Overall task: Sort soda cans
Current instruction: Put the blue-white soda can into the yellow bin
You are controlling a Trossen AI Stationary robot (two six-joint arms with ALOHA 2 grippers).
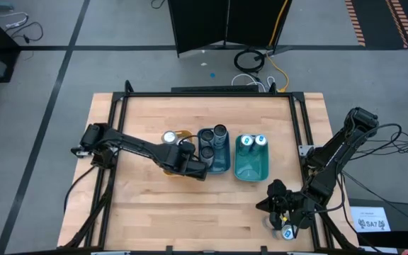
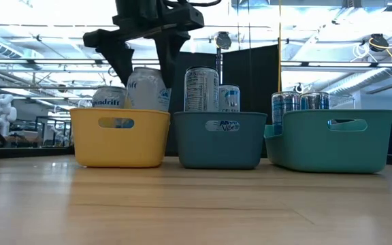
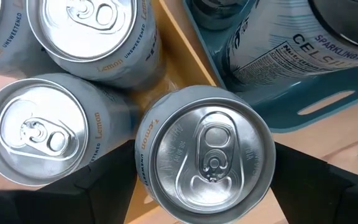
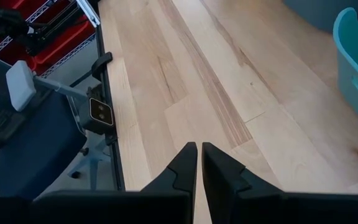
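Already the sorting looks nearly finished. On the pale wooden table point(image 1: 154, 205) stand three plastic trays side by side: a yellow tray point(image 2: 120, 136) with silver lemon-labelled cans point(image 3: 39, 134), a dark teal tray point(image 2: 219, 139) with taller dark-topped cans point(image 1: 219, 132), and a lighter teal tray point(image 2: 332, 139) with blue-marked cans point(image 1: 253, 141). The left gripper point(image 1: 178, 157) hovers over the yellow tray, its jaws spread wide on either side of one more silver lemon can point(image 3: 209, 155); whether they press it I cannot tell. The right gripper point(image 4: 199, 152), jaws closed on nothing, waits at the table's near right corner, where two cans seemingly remain unsorted.
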